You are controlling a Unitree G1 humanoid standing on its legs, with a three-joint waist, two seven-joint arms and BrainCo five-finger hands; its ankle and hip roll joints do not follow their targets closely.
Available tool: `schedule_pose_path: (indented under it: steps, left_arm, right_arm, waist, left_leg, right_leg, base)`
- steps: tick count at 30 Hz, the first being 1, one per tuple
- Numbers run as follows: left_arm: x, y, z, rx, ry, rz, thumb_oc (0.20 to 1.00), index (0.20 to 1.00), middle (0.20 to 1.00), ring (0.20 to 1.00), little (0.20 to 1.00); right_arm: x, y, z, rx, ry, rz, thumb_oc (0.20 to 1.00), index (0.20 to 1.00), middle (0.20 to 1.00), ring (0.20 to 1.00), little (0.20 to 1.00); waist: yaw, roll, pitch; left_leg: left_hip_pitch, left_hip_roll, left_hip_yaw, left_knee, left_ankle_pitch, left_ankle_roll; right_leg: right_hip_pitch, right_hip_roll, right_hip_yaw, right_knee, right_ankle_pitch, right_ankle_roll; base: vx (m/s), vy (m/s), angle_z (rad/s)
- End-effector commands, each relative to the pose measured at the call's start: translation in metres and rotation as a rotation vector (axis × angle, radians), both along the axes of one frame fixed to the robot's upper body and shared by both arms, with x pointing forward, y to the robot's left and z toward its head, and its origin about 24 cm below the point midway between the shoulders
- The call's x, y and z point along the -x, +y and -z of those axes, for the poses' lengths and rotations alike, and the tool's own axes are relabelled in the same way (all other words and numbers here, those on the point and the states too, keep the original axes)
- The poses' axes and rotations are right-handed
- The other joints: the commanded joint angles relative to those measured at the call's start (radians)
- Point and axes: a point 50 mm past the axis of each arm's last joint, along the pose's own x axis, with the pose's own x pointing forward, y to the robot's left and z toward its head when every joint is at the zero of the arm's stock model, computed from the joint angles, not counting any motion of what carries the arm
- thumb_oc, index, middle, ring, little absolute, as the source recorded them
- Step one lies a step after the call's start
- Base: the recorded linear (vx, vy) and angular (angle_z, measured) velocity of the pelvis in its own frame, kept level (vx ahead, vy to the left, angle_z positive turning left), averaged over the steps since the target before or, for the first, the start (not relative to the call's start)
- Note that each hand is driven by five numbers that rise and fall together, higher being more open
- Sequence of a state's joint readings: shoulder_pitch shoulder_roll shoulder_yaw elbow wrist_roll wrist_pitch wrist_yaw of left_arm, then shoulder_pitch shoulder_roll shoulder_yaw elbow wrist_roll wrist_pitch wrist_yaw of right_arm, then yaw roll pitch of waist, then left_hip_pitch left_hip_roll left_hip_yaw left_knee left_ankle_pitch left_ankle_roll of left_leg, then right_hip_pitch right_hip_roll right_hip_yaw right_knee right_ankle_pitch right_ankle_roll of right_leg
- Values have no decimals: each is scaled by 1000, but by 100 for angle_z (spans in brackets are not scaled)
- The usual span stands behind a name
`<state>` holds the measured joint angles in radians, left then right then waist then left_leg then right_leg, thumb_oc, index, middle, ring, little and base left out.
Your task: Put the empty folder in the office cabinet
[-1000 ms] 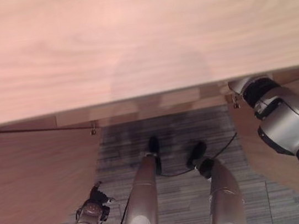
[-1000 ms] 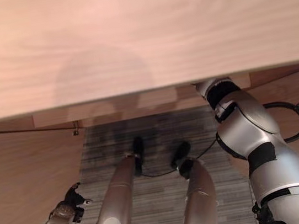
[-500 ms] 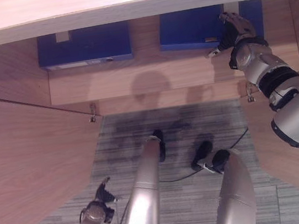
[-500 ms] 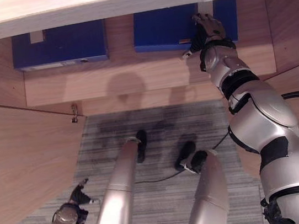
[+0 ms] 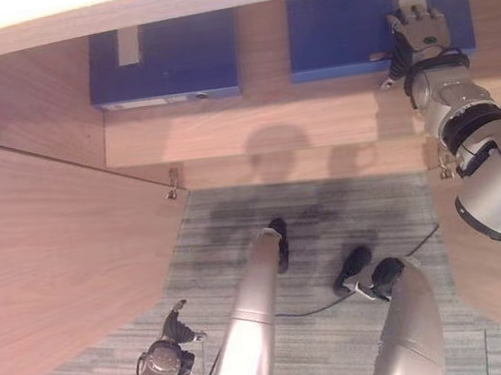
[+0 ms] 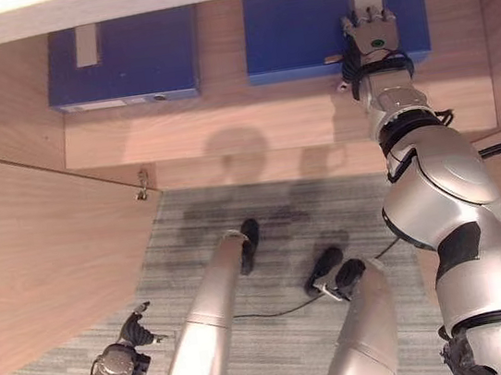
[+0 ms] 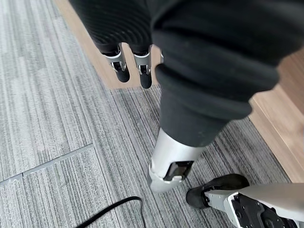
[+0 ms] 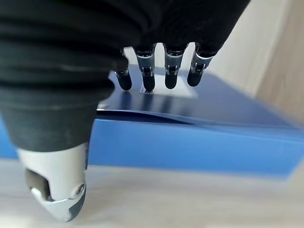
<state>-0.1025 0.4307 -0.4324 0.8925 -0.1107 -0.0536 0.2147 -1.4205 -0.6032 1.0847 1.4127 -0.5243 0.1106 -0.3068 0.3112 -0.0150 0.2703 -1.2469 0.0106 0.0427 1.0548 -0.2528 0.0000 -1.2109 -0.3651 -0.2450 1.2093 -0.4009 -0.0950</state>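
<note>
The blue folder [image 6: 321,28] lies flat on the cabinet shelf [image 6: 260,125], toward its right end, so placement looks essentially done. The right hand [image 6: 372,40] hovers over it, fingers [image 8: 171,73] straight, pinching nothing. A second folder [image 6: 121,61] lies near the shelf's left end. The left hand [image 5: 173,334] hangs relaxed above the carpet [image 5: 312,225]. Withdrawal remains.

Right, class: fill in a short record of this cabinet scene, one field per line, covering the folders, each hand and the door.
Cabinet shelf: holds two blue folders lying flat
Left folder: on the shelf, apart from both hands
Right folder: on the shelf, under the right hand
Right hand: reached into the cabinet, fingers straight over the right folder's top
Contact with folder: cannot tell
Left hand: low beside the open door, over the carpet, holding nothing
Cabinet door: open, on the robot's left
Floor: grey carpet
</note>
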Motion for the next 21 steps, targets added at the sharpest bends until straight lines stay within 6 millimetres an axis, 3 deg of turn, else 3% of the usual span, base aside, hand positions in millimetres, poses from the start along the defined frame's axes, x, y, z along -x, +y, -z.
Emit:
schedule_pose_path:
  steps: [1, 6, 9, 11, 18, 21]
  left_arm:
    - [2, -5, 3, -1, -8, -9, 1000, 1000, 1000, 1000, 1000]
    - [6, -2, 7, -16, 26, -24, 1000, 1000, 1000, 1000, 1000]
    - [9, 0, 9, -19, 37, -41, 1000, 1000, 1000, 1000, 1000]
    - [8, 1, 9, -18, 29, -58, 1000, 1000, 1000, 1000, 1000]
    - [8, -6, 9, 8, 22, -44, 1000, 1000, 1000, 1000, 1000]
    - [8, -8, 10, 14, 18, -38, 1000, 1000, 1000, 1000, 1000]
  right_arm:
    - [15, -36, -25, 407, 0, 156, 1000, 1000, 1000, 1000, 1000]
    - [30, -62, -44, 602, -53, 245, 1000, 1000, 1000, 1000, 1000]
    - [32, -63, -49, 631, -81, 249, 1000, 1000, 1000, 1000, 1000]
    - [35, -66, -55, 559, -120, 250, 1000, 1000, 1000, 1000, 1000]
    - [29, -58, -44, 454, -137, 192, 1000, 1000, 1000, 1000, 1000]
    - [21, -41, -33, 479, -119, 134, 1000, 1000, 1000, 1000, 1000]
  waist:
    - [25, 35, 58]
    - [16, 35, 52]
    - [12, 33, 47]
    - [5, 28, 42]
    - [-2, 28, 37]
    - [-4, 30, 42]
  left_leg:
    - [11, -40, -6, -36, -17, 81]
    - [20, -39, -11, -62, -2, 71]
    - [19, -39, -13, -67, 2, 67]
    - [15, -39, -12, -74, 7, 63]
    - [20, -36, -13, -90, 12, 58]
    - [31, -30, -9, -100, 13, 56]
  right_leg:
    - [37, -39, 41, -50, -47, -48]
    - [56, -47, 27, -65, -40, -39]
    - [57, -48, 23, -69, -40, -38]
    - [56, -48, 21, -74, -35, -35]
    - [66, -51, 15, -85, -27, -30]
    - [79, -48, 12, -101, -16, -23]
  base:
    - [11, -18, 13]
    - [23, -36, 18]
    - [11, -12, 5]
    - [3, -12, 4]
    - [5, -4, 8]
    - [0, 0, 0]
